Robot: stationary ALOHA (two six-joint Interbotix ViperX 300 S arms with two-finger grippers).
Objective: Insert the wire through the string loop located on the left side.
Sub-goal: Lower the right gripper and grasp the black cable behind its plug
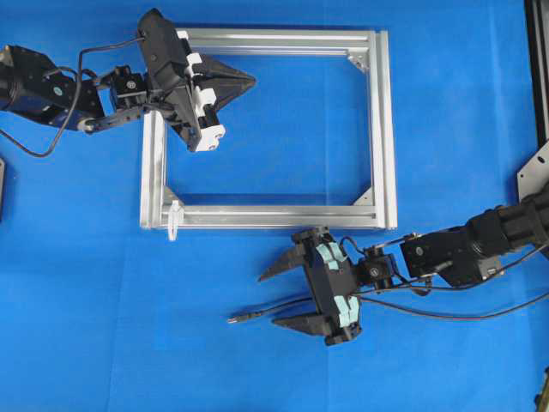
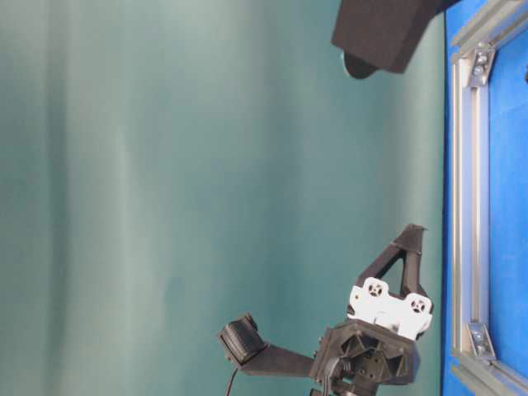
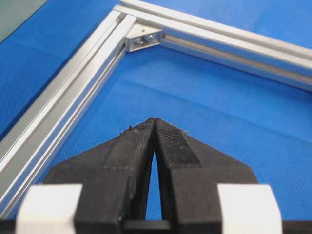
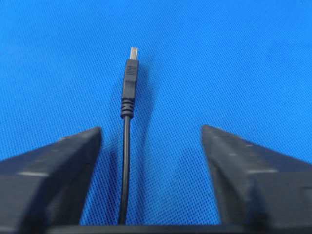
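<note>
The wire (image 1: pixel 266 311) lies on the blue mat in front of the frame, its plug (image 1: pixel 233 318) pointing left. My right gripper (image 1: pixel 267 300) is open and straddles the wire just behind the plug. In the right wrist view the wire (image 4: pixel 126 161) runs between the fingers, closer to the left one, untouched, with the plug (image 4: pixel 129 83) ahead of the right gripper (image 4: pixel 151 127). The string loop (image 1: pixel 174 220) hangs at the frame's front left corner. My left gripper (image 1: pixel 251 81) is shut on nothing, above the frame's back left part. Its tips (image 3: pixel 155 120) meet over bare mat.
A silver aluminium frame (image 1: pixel 383 129) lies flat on the mat, and its corner bracket (image 3: pixel 142 39) sits ahead of the left gripper. The frame (image 2: pixel 466 206) also appears in the table-level view with the left gripper (image 2: pixel 415 233) beside it. Black arm cables (image 1: pixel 446 311) trail to the right.
</note>
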